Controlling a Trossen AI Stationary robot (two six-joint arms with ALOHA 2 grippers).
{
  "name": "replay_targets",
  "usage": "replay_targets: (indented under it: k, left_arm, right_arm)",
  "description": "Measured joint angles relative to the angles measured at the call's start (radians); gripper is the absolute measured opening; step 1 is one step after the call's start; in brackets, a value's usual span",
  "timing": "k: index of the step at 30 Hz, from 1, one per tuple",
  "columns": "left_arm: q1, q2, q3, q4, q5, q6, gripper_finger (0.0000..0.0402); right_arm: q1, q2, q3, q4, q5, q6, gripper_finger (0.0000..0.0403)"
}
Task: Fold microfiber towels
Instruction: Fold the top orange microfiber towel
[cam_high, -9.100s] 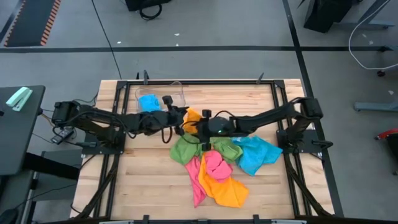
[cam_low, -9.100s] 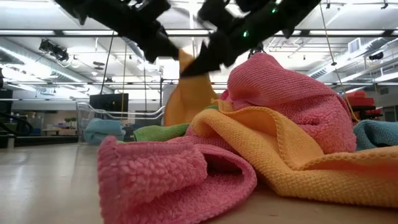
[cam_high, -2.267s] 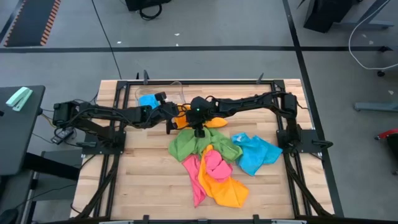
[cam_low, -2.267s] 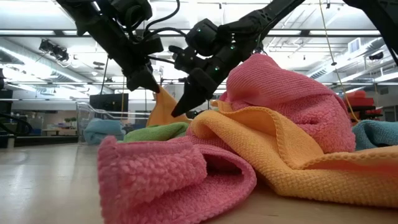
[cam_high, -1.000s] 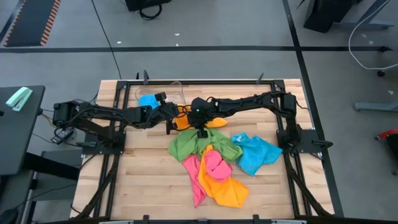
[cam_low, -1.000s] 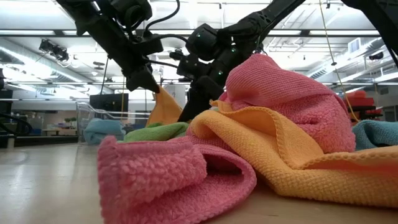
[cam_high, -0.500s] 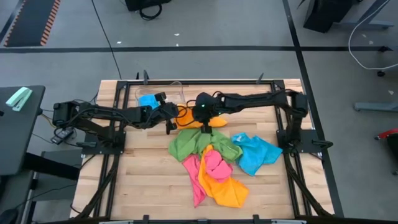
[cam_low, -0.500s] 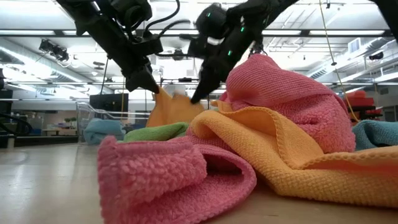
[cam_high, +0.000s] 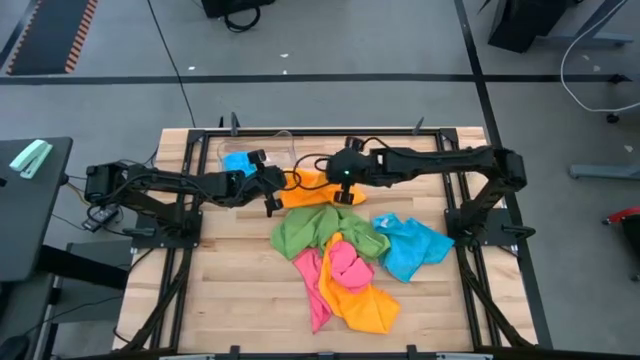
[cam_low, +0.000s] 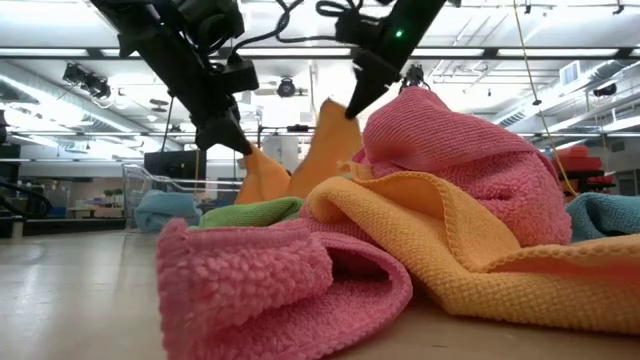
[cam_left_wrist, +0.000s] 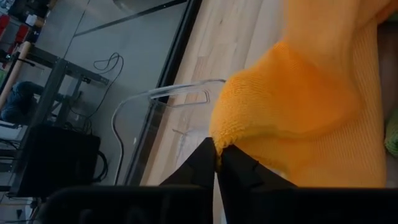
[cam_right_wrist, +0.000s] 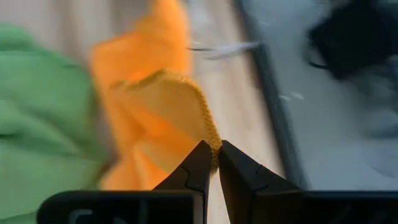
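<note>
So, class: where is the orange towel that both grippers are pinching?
In the high view the orange towel stretches between the left gripper and right gripper, behind the towel pile, right of the clear bin.

— What were the towels made of?
— The orange towel (cam_left_wrist: 298, 106) was nubbly matt cloth, the pink towel (cam_low: 250, 280) thick looped pile.
— And beneath?
— A table (cam_high: 240, 290) of pale matt wood planks; a bin (cam_high: 283, 150) of clear glossy plastic.

Orange towel (cam_high: 318, 188); green (cam_high: 300, 232), pink (cam_high: 345, 265), blue towels (cam_high: 412, 248).
</note>
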Motion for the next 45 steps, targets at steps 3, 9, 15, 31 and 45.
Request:
replay_targets:
  k: [3, 9, 15, 31, 45]
  left_arm:
    - [-0.009, -0.006, 0.0, 0.002, 0.0, 0.002, 0.0029]
    - [-0.056, -0.088, 0.0, 0.013, 0.0, 0.01, 0.0022]
    - [-0.117, -0.223, 0.001, 0.028, 0.0, 0.027, 0.0013]
    - [-0.257, -0.531, 0.001, 0.108, 0.0, 0.009, 0.0015]
    - [-0.354, -0.581, 0.001, 0.177, 0.0, 0.004, 0.0009]
  right_arm:
    - [0.017, -0.034, 0.0, -0.025, 0.119, 0.03, 0.0039]
    - [0.071, -0.133, 0.0, -0.043, 0.152, 0.034, 0.0039]
    - [0.137, -0.25, 0.0, -0.031, 0.132, 0.038, 0.0039]
    - [0.331, -0.381, 0.0, 0.133, 0.051, 0.043, 0.004]
    - [0.356, -0.418, 0.001, 0.089, 0.082, 0.026, 0.004]
